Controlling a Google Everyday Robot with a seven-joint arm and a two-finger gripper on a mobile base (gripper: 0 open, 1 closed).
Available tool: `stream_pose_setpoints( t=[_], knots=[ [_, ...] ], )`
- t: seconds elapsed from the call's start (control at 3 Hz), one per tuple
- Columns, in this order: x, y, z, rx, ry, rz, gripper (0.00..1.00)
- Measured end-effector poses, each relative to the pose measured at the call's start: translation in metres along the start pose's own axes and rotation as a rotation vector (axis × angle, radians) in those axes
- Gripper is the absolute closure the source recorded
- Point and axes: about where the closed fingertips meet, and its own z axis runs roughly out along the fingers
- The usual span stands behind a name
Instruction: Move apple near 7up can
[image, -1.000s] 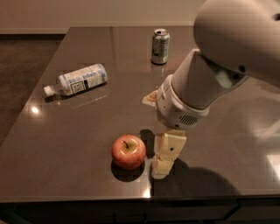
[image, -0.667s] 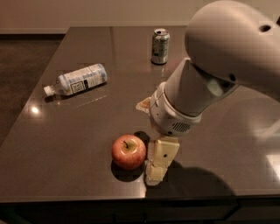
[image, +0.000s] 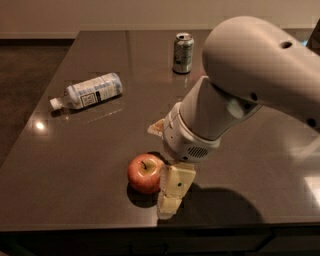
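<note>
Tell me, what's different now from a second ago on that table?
The claw slid leftward in the picture and toward the near edge of the table, ending close beside the apple; I cannot tell whether it touches. The arm above swung left with it. Nothing was picked up or let go. The apple, the 7up can and the lying plastic bottle stayed put.

no readable text, 7up can (image: 183, 52) and bottle label (image: 95, 93) print illegible
</note>
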Motion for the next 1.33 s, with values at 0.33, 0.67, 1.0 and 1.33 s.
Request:
stream_pose_setpoints(
  t=[0.33, 0.67, 1.0, 1.33],
  knots=[
    [-0.008, 0.004, 0.008, -0.013, -0.014, 0.006, 0.00],
    [-0.013, 0.008, 0.015, -0.023, -0.021, 0.013, 0.16],
    [-0.016, 0.009, 0.018, -0.027, -0.024, 0.023, 0.39],
    [-0.018, 0.009, 0.018, -0.030, -0.025, 0.035, 0.70]
  ],
)
